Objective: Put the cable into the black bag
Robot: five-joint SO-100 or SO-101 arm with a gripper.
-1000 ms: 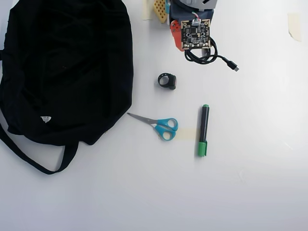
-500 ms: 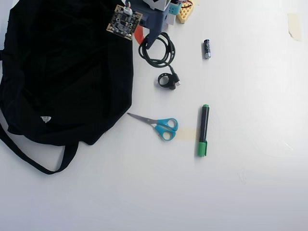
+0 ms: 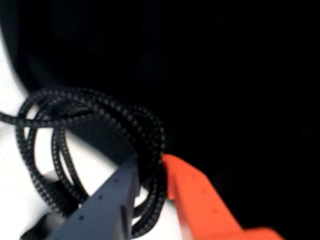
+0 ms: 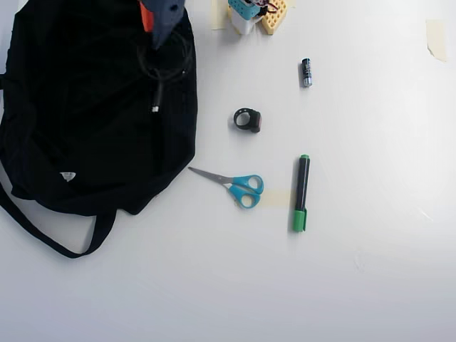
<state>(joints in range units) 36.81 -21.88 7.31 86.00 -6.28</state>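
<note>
Cable (image 3: 95, 130): one thin black cord with a ribbed, braided-looking sheath, wound in a loose coil of several turns. In the wrist view the coil passes between the jaws, which are closed down on its strands; one jaw is dark blue-grey plastic, the other bright orange, both flat-faced and tapered. The gripper (image 3: 150, 167) holds the coil at its near side, the rest of the loop hanging free.

In the overhead view the cable (image 4: 158, 82) hangs over the upper right part of the black bag (image 4: 78, 121), its small pale plug end pointing down over the fabric. Gripper (image 4: 158, 25) sits at the bag's top edge.

Bag: one, soft matte black fabric, rounded outline, long strap looping off its lower left, one small white tag. It fills the left third of the table (image 4: 370, 285).

Others on the white table, one each: black ring-shaped object (image 4: 247, 120), blue-handled scissors (image 4: 235, 184), black-and-green marker (image 4: 301, 192), small dark cylinder (image 4: 306, 72). All are well apart from the bag except the scissors' tip, near its right edge. Lower and right areas of the table lie open.
</note>
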